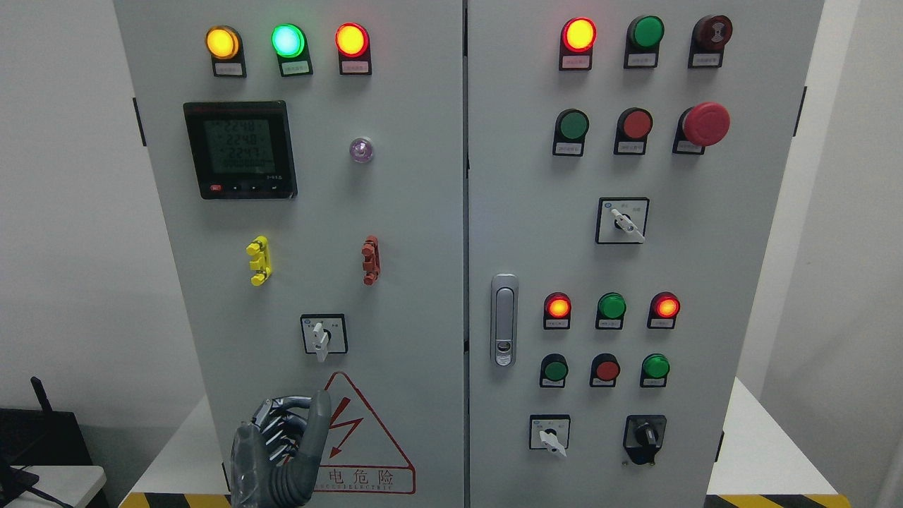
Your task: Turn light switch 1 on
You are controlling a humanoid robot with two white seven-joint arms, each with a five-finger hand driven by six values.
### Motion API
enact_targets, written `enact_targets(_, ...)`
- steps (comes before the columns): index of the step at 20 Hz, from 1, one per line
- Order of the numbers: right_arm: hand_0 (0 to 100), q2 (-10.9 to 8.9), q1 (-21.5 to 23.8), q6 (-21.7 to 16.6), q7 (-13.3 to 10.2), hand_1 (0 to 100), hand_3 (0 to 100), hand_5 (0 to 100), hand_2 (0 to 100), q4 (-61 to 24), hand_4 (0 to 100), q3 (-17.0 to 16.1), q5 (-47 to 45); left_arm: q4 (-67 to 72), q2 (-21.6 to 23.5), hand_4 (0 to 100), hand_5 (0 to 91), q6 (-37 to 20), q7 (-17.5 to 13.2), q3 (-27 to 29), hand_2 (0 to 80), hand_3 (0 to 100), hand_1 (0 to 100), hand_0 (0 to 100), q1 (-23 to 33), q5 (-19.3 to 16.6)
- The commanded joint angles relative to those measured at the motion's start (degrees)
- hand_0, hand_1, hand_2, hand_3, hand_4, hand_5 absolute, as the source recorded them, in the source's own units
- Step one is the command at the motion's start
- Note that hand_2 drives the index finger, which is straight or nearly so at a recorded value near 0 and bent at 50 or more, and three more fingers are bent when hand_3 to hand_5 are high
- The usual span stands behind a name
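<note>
Nearest the camera, the left hand (282,444) rises at the bottom edge with fingers curled, thumb upright, holding nothing, in front of the warning triangle (360,437). Just above it sits the rotary switch (323,335) (presumably light switch 1, though the labels are unreadable), untouched. This looks like the approach step; next the hand must lift and pinch the white knob to turn it.

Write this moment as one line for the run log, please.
left hand: raised at cabinet's lower left, below selector switch, not touching | fingers curled, thumb up, holding nothing | right hand: not visible
</note>
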Motion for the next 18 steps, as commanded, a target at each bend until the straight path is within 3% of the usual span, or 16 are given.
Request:
enact_targets(1,12,0.04,0.0,0.1,0.0,39,0,0,0,0.0,0,1.0,-1.4,-0.2,-0.6,88,88.0,1.3,0.8,-0.7,48.3,82,46,14,-1.3,0.4)
enact_targets(11,12,0.04,0.0,0.0,0.0,39,0,0,0,0.0,0,1.0,-1.4,0.2,-0.7,88,88.2,5.6,3.5,-0.7,46.7,76,50,20,-3.7,0.4)
enact_targets(18,12,0.04,0.0,0.0,0.0,39,0,0,0,0.0,0,1.0,-1.4,0.2,-0.8,89,88.4,6.7,3.5,-0.8,46.6,71,49,23,-4.9,0.1)
